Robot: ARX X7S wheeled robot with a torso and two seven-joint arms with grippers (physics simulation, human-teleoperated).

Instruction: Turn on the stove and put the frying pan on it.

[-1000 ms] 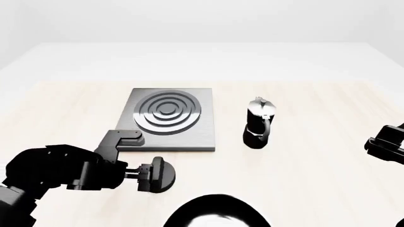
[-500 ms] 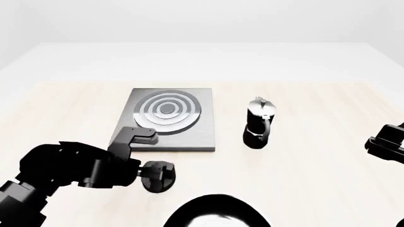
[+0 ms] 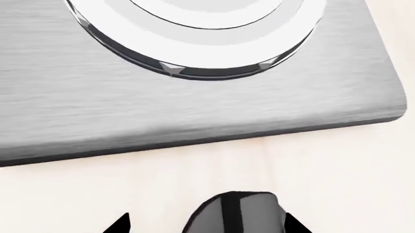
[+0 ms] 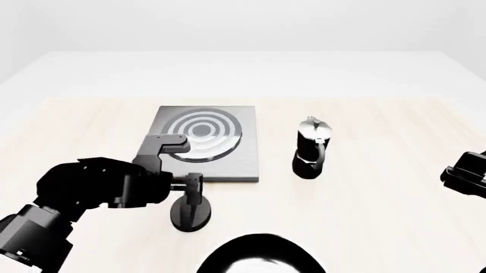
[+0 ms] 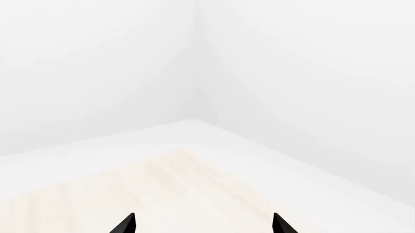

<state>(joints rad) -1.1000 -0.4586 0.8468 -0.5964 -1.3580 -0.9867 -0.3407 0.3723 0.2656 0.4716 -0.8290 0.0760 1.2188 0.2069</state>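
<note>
The stove [image 4: 241,149] is a flat grey hotplate with a ring burner [image 3: 194,58], and its plate [image 3: 194,109] fills most of the left wrist view. Its round black knob [image 4: 190,215] sits just in front of the plate's near edge. In the left wrist view the ridged knob [image 3: 236,216] lies between my left gripper's [image 3: 206,227] spread tips. That gripper [image 4: 190,194] is open by the knob. The frying pan [image 4: 258,257] shows as a glossy black curve at the near edge, cut off by the frame. At the far right my right gripper [image 5: 202,225] is open and holds nothing.
A black-and-silver moka pot [image 4: 312,149] stands upright to the right of the stove. The pale wooden table [image 4: 379,216] runs back to a white wall. My right arm [image 4: 465,173] hangs at the right edge of the head view.
My left arm has moved forward toward the stove's near edge and its wrist has rolled, drawing the fingers off the knob. The right arm, pan and moka pot have not moved.
</note>
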